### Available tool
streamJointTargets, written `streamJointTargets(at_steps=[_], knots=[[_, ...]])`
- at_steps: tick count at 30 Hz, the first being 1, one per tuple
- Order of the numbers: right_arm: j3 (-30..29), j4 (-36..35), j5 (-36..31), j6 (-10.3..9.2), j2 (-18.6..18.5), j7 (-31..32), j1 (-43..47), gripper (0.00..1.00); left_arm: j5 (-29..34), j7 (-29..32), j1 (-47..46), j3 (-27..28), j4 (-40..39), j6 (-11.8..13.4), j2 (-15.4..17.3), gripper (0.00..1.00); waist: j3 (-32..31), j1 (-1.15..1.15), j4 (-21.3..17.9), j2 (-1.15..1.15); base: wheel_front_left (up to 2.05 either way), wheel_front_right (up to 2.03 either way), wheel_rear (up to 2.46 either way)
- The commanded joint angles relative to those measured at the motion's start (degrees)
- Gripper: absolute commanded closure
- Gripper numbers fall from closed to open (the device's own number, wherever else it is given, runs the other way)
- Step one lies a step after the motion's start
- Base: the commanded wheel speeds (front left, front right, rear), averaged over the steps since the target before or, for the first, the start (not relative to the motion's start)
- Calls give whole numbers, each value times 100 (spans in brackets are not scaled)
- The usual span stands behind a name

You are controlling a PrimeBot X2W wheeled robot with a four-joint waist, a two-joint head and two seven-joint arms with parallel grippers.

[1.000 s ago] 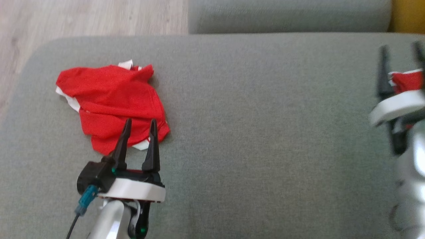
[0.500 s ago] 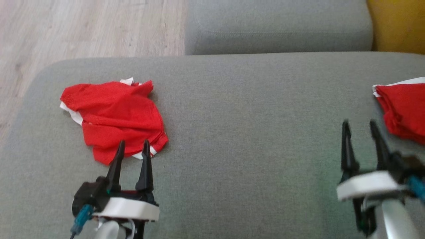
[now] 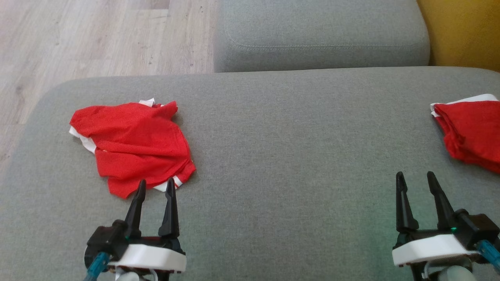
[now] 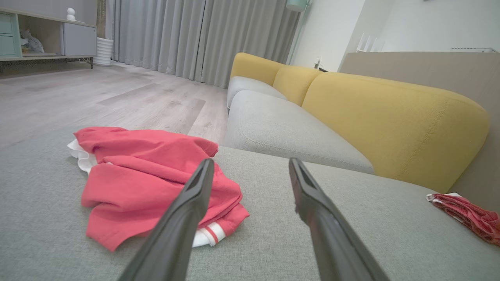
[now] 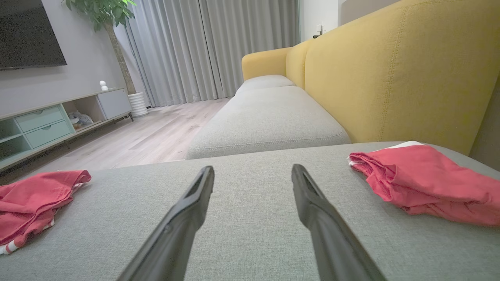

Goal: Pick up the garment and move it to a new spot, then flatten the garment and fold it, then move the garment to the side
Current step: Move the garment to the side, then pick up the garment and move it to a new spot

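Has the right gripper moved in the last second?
Yes. The right gripper has pulled back toward the robot: its fingers were at the right red garment before, and now stop short of it.

We see garment point(image 3: 133, 148): matt red cloth | sofa seat point(image 3: 297, 156): coarse grey weave | floor point(image 3: 97, 39): pale wood | left tool point(image 3: 156, 182): matt black plastic

No readable text, label, brand, number or sign in any view. Garment point(image 3: 133, 144), 10 o'clock on cushion point(image 3: 297, 164): red fabric, white trim, no print legible. Second garment point(image 3: 470, 130), 3 o'clock: same.
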Motion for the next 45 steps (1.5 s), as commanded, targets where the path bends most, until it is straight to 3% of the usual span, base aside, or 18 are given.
streamJointTargets(at_steps=[1, 11, 36, 45], knots=[[164, -222, 10, -5, -30, -76, -170, 0, -54, -31, -162, 178, -166, 9, 23, 0, 3, 0, 7, 0, 0, 0, 0], [243, -310, 96, -5, -30, -77, -129, 0, -28, -31, -205, 180, -132, -4, 23, 0, 12, 0, 153, 0, 0, 0, 0], [1304, -245, 729, -5, -29, -77, -103, 0, 259, -31, -112, 401, -55, -69, 23, 0, -165, 0, 1488, 0, 0, 0, 0], [1590, -229, 813, -5, -29, -77, -196, 0, 365, -31, -11, 534, -152, -94, 58, 0, -31, 0, 1620, 0, 0, 0, 0]])
